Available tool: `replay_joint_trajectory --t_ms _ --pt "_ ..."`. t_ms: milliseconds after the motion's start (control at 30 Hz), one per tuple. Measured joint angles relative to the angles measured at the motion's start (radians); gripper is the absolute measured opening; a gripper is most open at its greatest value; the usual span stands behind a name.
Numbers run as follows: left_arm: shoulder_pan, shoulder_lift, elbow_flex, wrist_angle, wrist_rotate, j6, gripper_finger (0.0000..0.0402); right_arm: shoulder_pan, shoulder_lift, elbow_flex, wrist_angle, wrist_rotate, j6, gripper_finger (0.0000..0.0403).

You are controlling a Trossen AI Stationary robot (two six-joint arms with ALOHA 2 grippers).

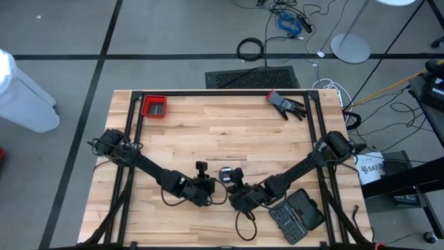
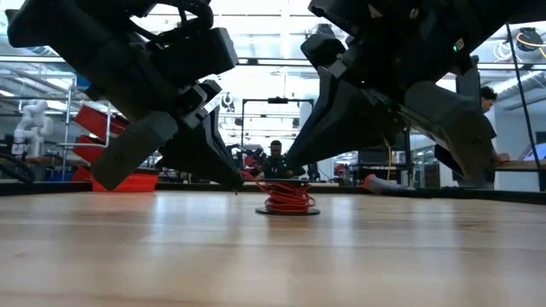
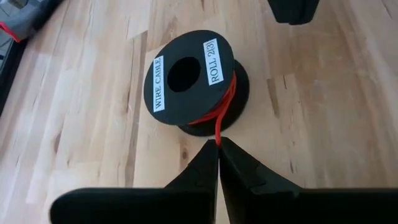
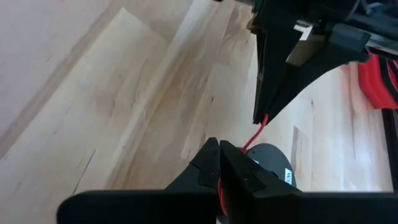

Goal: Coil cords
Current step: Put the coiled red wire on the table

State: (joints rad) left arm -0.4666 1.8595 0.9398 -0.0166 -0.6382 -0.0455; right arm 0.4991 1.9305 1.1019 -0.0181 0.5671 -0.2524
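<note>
Red cord (image 2: 287, 197) on spool (image 2: 287, 210) — between tools.

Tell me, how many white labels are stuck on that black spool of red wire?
2, both on the top face of the black spool: a "WIRE CABLE" label on one side of the centre hole and a "ROLL" label on the other. The underside is hidden, so more could exist.

Pale smooth wooden table (image 3: 74, 124), matt black plastic spool (image 3: 186, 81), white paper labels (image 3: 212, 61)

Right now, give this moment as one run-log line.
left gripper: shut on red cord | right gripper: shut, empty | spool: upright on table
</note>
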Motion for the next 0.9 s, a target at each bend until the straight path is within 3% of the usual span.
replay_joint_trajectory --t_ms 267,500,900 --pt "0.017 0.0 0.0 0.011 0.002 0.0 0.0018 -0.026 0.0 0.0 0.0 -0.082 0.008 0.0001" --pt "0.015 0.0 0.0 0.006 0.002 0.032 0.0023 -0.016 0.0 0.0 0.008 -0.038 0.006 0.0003" --pt "-0.009 0.005 0.0 -0.032 0.001 0.054 0.0171 0.036 -0.045 0.0 -0.008 0.019 0.057 0.0035"
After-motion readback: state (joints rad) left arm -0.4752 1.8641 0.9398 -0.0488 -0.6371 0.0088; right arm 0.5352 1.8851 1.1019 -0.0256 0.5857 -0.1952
